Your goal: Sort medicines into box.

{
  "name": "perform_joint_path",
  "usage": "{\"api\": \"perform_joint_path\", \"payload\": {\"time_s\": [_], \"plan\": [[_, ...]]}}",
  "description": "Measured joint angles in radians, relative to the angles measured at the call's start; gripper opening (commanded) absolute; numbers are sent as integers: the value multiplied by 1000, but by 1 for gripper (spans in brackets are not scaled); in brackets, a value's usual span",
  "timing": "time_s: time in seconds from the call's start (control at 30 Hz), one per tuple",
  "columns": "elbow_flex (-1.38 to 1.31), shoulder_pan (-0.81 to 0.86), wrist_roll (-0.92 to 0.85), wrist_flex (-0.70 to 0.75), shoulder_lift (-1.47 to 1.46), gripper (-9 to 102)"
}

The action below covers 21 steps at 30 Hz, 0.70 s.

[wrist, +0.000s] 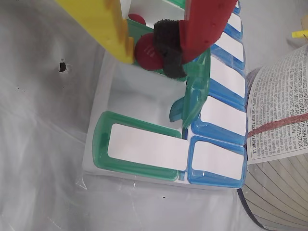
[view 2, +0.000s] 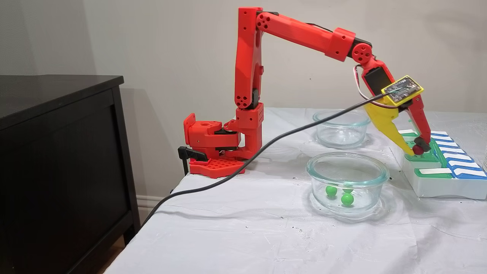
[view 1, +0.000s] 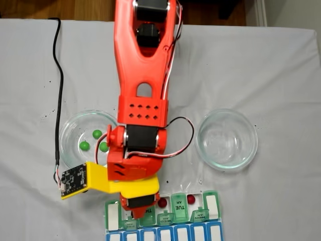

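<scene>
**Tool clamped on a red ball over the green pill organizer**

Fixed view from above: The red arm [view 1: 140,75] reaches down the frame over a white cloth on the tabletop [view 1: 281,65]. Its tool [view 1: 140,203] sits above the green row of the pill organizer [view 1: 213,206]. Lid labels readable here, upside down: "TUE AM", "MON AM" and "WED AM". Two dark red balls rest in open compartments, one [view 1: 162,202] just right of the tool, another [view 1: 191,199] further right. Three green balls [view 1: 84,145] lie in the left glass dish [view 1: 70,128]; a second glass dish [view 1: 226,139] stands to the right. A black cable [view 1: 60,90] runs to the circuit board on the yellow bracket. Wood floor shows at the top edge.

Wrist view: The tool [wrist: 156,50], one yellow finger and one red finger with a black pad, grips a dark red ball [wrist: 147,52] over the organizer. A green lid [wrist: 192,94] stands raised; white blank labels cover the nearest green and blue lids. At right, a printed sheet reads partly "DO NOT TAKE INTERNALLY".

Fixed view from the side: The tool [view 2: 415,149] tips down onto the organizer [view 2: 430,182] with the red ball between its fingers. A black cabinet [view 2: 61,152] stands left, against a plain beige wall.
</scene>
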Motion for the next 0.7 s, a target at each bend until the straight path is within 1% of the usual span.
{"api": "perform_joint_path", "payload": {"time_s": [0.17,0.43,0.7], "plan": [[0,0,0,-5,-3,0],[60,3,-18,-118,5,0],[106,2,-25,-66,74,0]]}}
